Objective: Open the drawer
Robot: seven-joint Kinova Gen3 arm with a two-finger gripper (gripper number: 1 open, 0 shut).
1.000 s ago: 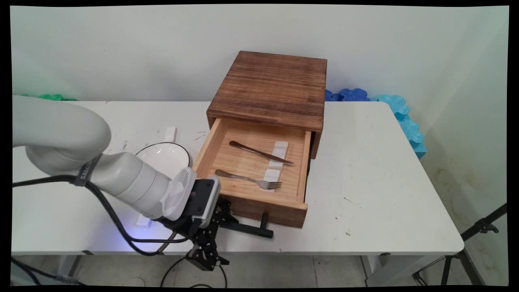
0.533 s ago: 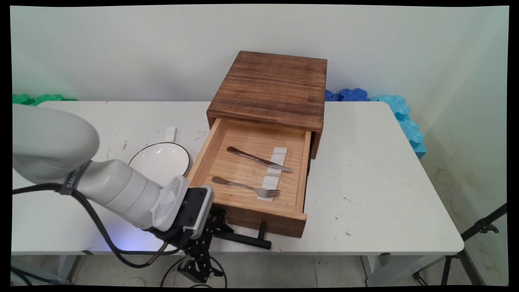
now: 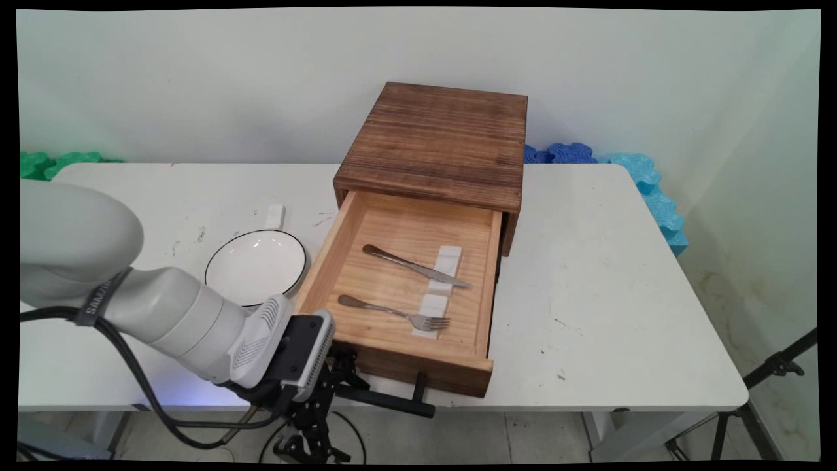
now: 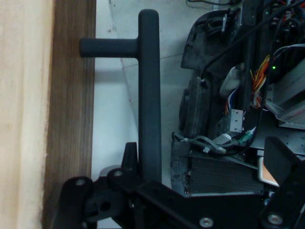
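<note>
Where the one white table (image 3: 621, 314) reaches its far edge, a single dark wooden cabinet (image 3: 438, 137) stands by the wall, and its one pale drawer (image 3: 480, 288) is drawn far out toward the near edge of the table. Left of the drawer lies one white plate (image 3: 256, 266) with a dark rim, close to the drawer's side wall, though whether they touch cannot be told. Across the drawer's front runs one black bar handle (image 3: 386, 400), held off the wood on a short post and reaching out past the table's near edge. The gripper (image 4: 205, 155) is at the left end of this bar. In the hand view its two fingers stand wide apart and clamp nothing; the bar passes up between them, right beside one finger (image 4: 129, 160) and well apart from the other. Inside the drawer lie two pieces of cutlery — one knife (image 3: 415, 265) farther back and one fork (image 3: 392, 312) nearer the front, both pointing right. Each rests its working end on one of two white pads (image 3: 446, 261) — the smallest things there, along with one white block (image 3: 274, 216) on the table behind the plate.
</note>
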